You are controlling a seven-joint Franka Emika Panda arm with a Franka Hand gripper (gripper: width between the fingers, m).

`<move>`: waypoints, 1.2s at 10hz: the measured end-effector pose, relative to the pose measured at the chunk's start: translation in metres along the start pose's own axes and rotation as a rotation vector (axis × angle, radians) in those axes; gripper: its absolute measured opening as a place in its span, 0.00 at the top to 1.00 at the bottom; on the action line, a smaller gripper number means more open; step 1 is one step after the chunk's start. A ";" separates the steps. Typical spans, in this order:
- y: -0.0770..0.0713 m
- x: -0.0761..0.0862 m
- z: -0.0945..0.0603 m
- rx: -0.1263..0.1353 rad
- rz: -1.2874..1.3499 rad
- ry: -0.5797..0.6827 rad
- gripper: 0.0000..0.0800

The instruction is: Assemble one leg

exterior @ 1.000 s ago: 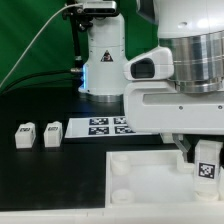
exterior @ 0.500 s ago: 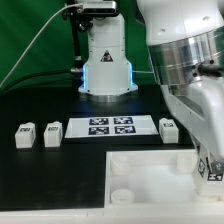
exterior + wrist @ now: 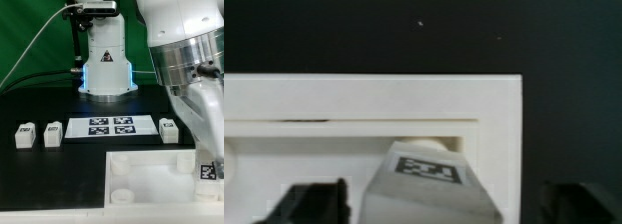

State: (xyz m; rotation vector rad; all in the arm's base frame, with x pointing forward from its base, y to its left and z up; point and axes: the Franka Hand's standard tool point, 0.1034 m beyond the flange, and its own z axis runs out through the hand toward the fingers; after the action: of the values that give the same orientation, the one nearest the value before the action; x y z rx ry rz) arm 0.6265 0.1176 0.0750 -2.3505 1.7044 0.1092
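Note:
My gripper (image 3: 207, 168) is at the exterior view's right, open around a small white leg (image 3: 208, 171) with a black-and-white tag. The leg stands at the near right corner of the large white panel (image 3: 145, 172). In the wrist view the leg (image 3: 425, 172) stands slightly tilted between my dark fingers (image 3: 317, 200), against the panel's raised rim (image 3: 367, 100). My gripper (image 3: 441, 206) sits at that frame's edge. The leg's lower end and the socket under it are hidden.
Two more legs (image 3: 24, 135) (image 3: 52, 133) lie on the black table at the exterior view's left. A third (image 3: 168, 127) lies beside the marker board (image 3: 110, 126). The robot base (image 3: 107, 70) stands behind the board, and my arm fills the upper right.
My wrist has turned and the arm has swung to the right, uncovering the marker board and the third leg. The leg has turned at the panel's corner.

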 end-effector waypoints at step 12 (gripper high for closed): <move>-0.002 0.006 0.000 -0.081 -0.709 0.045 0.62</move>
State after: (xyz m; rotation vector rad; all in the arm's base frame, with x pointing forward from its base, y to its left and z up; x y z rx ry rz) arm 0.6301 0.1122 0.0743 -2.8745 0.8031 -0.0011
